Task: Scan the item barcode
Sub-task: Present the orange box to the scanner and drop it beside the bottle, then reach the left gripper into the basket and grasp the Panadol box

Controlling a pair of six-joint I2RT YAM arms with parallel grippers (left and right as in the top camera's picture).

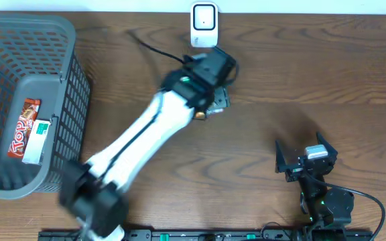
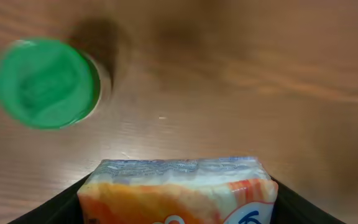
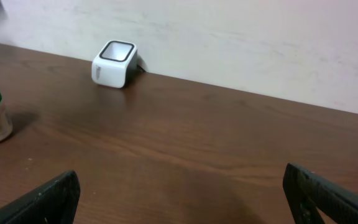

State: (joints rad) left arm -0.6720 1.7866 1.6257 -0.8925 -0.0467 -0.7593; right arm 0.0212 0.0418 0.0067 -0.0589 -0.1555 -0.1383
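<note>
Two dark fingers (image 2: 45,208) of the left gripper (image 2: 176,205) are clamped on the flanks of a packet (image 2: 179,186). It is a film-wrapped block printed in orange, white and blue, and only its near end shows in the left wrist view, filling the gap between the jaws. The packet looks light and soft, with layered edges under a glossy wrap, so I judge it would squash under a hard squeeze and could slide in smooth jaws. Holding it across the two long sides, as now, is the sensible place, since it keeps the broad faces free for reading. No barcode can be seen from any view, so I cannot tell which face carries it. Just beyond the packet, down on the wooden table (image 1: 313,80), stands a small jar with a green lid (image 2: 45,84), apart from the packet. Farther out, near the table's far edge by the wall, sits the white scanner (image 1: 204,25), with the left arm stretched toward it in the overhead view. The packet would need its coded face turned to that window. Well to the left is a grey basket (image 1: 66,40) holding a red wrapped bar (image 1: 22,127). The right gripper (image 3: 182,196) rests near the front edge with its jaws spread wide and nothing between them.
</note>
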